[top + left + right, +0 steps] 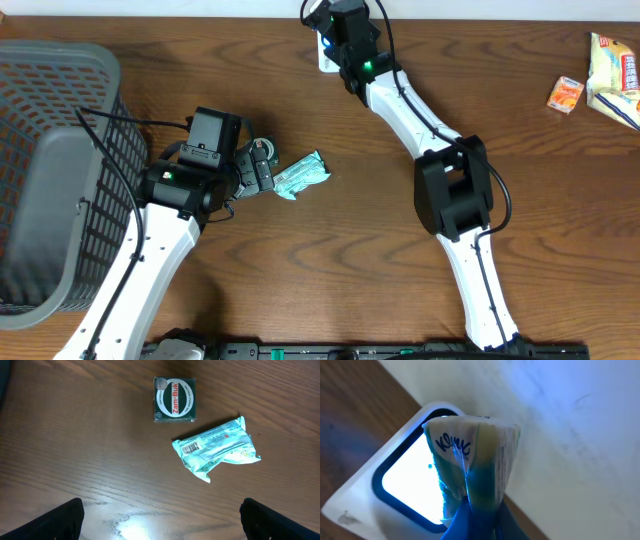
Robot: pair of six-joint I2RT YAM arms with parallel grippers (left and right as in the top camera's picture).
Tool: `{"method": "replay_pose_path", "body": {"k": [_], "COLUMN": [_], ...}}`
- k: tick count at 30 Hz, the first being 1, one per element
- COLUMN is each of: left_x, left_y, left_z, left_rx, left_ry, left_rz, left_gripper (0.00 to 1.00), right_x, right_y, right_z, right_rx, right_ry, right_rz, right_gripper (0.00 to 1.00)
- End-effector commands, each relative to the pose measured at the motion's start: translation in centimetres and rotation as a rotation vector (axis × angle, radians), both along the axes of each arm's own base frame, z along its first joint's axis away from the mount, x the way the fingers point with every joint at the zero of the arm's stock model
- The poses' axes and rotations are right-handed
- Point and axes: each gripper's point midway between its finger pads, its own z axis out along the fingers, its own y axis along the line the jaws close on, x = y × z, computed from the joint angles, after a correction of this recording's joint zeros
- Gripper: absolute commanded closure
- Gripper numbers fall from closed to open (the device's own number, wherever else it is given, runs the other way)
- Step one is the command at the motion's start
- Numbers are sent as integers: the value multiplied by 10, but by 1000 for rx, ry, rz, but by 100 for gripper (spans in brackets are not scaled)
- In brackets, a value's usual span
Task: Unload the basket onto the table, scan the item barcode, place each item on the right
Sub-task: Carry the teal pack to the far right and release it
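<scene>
In the right wrist view my right gripper (477, 522) is shut on a pale yellow-and-white packet (475, 455) with dark lettering. The packet hangs right in front of the glowing window of a white scanner (365, 490). Overhead, that gripper (335, 42) sits over the scanner (326, 60) at the table's far edge, and the packet is hidden there. My left gripper (165, 527) is open and empty above bare wood. Ahead of it lie a teal packet (217, 447), barcode facing up, and a green Zam-Buk box (174, 400). Overhead, the left gripper (262, 168) is just left of the teal packet (303, 175).
A grey mesh basket (50, 150) fills the left side of the table. Snack packets (612, 65) and a small orange pack (565, 95) lie at the far right. A white wall (570, 420) rises just behind the scanner.
</scene>
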Motion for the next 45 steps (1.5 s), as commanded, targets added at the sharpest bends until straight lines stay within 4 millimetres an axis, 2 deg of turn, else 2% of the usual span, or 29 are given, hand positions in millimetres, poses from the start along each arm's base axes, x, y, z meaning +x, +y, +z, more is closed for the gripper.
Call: {"method": "replay_pose_path", "body": {"k": [1,9,12,15,17,18,19,20,21,23,26,27,28,31,32,33,34,39,42,45], "left_x": [2,2,2,2,2,2,2,2,2,2,2,2,2,2,2,2,2,2,2,2], "left_y": [0,0,0,0,0,0,0,0,0,0,0,0,0,0,0,0,0,0,0,0], "left_z": [5,5,5,5,5,5,5,5,5,5,5,5,5,5,5,5,5,5,5,5], "left_rx": [-2,-2,-2,-2,-2,-2,-2,-2,-2,-2,-2,-2,-2,-2,-2,-2,-2,-2,-2,-2], "left_ry": [-13,-13,-13,-13,-13,-12,-12,-13,-13,-13,-13,-13,-13,-12,-13,-13,-13,-13,-13,-13], "left_rz": [3,3,3,3,3,3,3,3,3,3,3,3,3,3,3,3,3,3,3,3], "left_gripper": [2,2,2,2,2,2,2,2,2,3,2,2,2,2,2,3,2,3,2,2], "right_x": [2,1,3,3,3,3,2,0,-2,-7,-26,-32,-42,-58,-63,-66,-70,-86,-92,-94], "right_y": [0,-4,-16,-44,-74,-96,-111,-138,-156,-194,-263,-279,-309,-349,-361,-369,-377,-402,-403,-389], "right_z": [23,28,48,80,100,108,112,113,110,98,66,58,46,29,23,20,16,-1,-11,-20], "right_rx": [-50,-55,-8,58,109,140,157,176,184,191,198,205,222,268,292,313,334,423,443,484], "right_ry": [-45,-47,-67,-88,-93,-88,-81,-60,-40,15,141,169,219,281,295,306,319,379,411,456], "right_rz": [14,-4,-41,-107,-173,-223,-255,-310,-349,-429,-579,-616,-680,-759,-782,-797,-811,-855,-859,-818], "right_gripper": [99,99,99,99,99,99,99,99,99,99,99,99,99,99,92,79,59,1,1,1]}}
